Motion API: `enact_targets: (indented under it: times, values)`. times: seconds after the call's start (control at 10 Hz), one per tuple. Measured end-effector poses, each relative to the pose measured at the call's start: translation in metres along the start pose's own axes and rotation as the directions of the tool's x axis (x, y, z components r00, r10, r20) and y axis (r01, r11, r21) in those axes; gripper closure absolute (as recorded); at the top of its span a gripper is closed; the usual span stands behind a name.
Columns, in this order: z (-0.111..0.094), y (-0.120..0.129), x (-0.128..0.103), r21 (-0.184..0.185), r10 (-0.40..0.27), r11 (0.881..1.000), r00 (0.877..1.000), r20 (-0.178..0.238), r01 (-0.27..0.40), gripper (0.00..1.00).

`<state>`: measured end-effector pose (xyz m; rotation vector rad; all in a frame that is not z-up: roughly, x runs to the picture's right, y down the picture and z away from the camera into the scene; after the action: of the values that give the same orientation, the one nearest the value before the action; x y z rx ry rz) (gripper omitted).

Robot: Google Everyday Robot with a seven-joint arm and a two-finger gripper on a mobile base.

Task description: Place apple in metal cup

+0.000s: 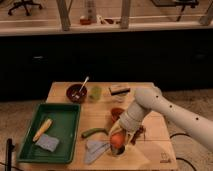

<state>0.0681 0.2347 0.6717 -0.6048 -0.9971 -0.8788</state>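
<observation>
- Camera view: the pincer [120, 139] is seen low over the front of the wooden counter [150, 125], clamped on the small round orange-red apple [117, 140].
- The apple is held directly over the low dark-grey metal cup [120, 152], beside a crumpled grey cloth [95, 148].

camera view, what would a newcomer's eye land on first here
The big white arm stretches in from the right, with its gripper down at the orange-red apple near the front edge of the table. The dark metal cup sits just below the apple in the picture. Next comes the bright green tray on the left, holding a yellow-orange stick and a grey pad.
</observation>
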Motion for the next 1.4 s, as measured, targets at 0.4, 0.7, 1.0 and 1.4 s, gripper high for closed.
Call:
enact_targets:
  times: [0.4,0.7,1.0,1.4]
  values:
    - [-0.0026,0.0015,0.0021,0.000,-0.001,1.000,1.000,-0.001,0.001,0.20]
    - [-0.0044,0.0037,0.0042,-0.002,-0.001,1.000,1.000,0.004,0.001,0.20]
    - [-0.0051,0.0053,0.0054,-0.001,-0.002,1.000,1.000,0.008,0.002,0.20]
    - [-0.0053,0.0054,0.0057,-0.007,-0.001,1.000,1.000,0.009,0.001,0.20]
